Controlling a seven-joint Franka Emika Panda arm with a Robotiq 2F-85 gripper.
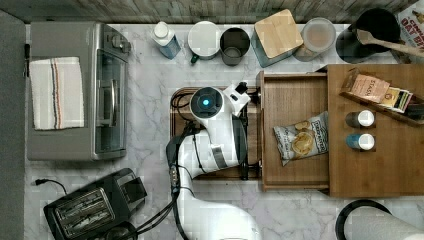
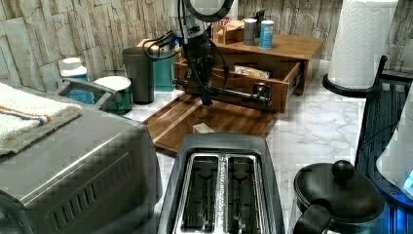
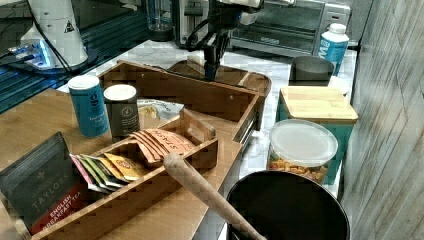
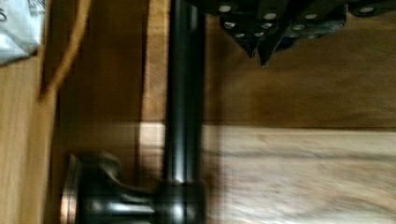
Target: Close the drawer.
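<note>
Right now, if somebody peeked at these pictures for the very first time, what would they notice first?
Probably the white robot arm in the middle of the top view, bent over a dark wooden tray with its claw hanging by the long black handle of the drawer. That drawer stands pulled open with a bag of chips lying inside. In the left view, a black toaster sits up front.

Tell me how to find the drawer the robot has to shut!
Find the big wooden cabinet top with bottles and tea boxes on it. The drawer sticks out from under it, a light-brown open box holding a chip bag. Unlike the darker tray beside it, it has a long black bar handle.
</note>
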